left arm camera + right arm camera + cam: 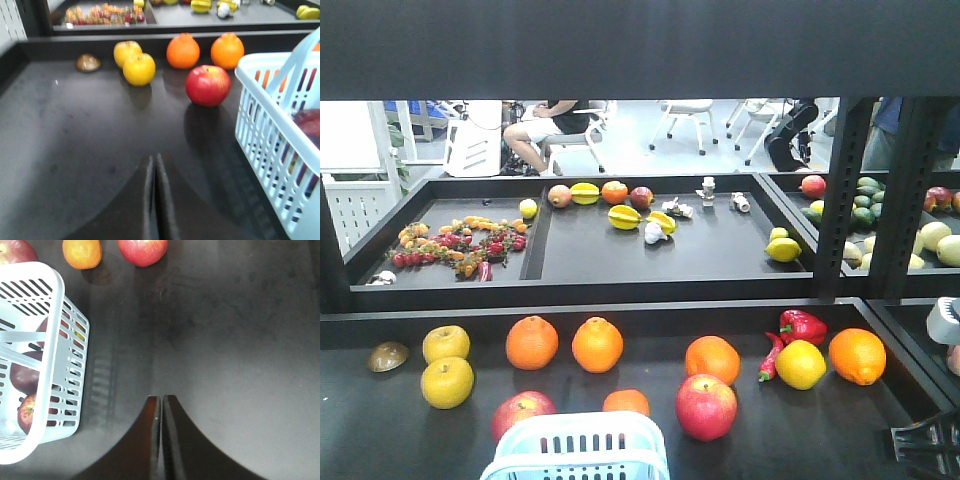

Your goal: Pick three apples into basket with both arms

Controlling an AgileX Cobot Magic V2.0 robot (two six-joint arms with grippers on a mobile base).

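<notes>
My left pincer (155, 200) and right pincer (161, 440) are pressed together, empty. The basket (55, 300) holds apples; two apples sit outside it, one on each side. I should spread wide before descending.

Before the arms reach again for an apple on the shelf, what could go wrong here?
1. Wrong pick: the red apples lie close to oranges, and yellow fruits sit nearby.
2. Both grippers, left and right, are shut; if they stay shut they may push an apple so it rolls.
3. The basket already seems to hold apples; a bump of its rim could shift it.
</notes>
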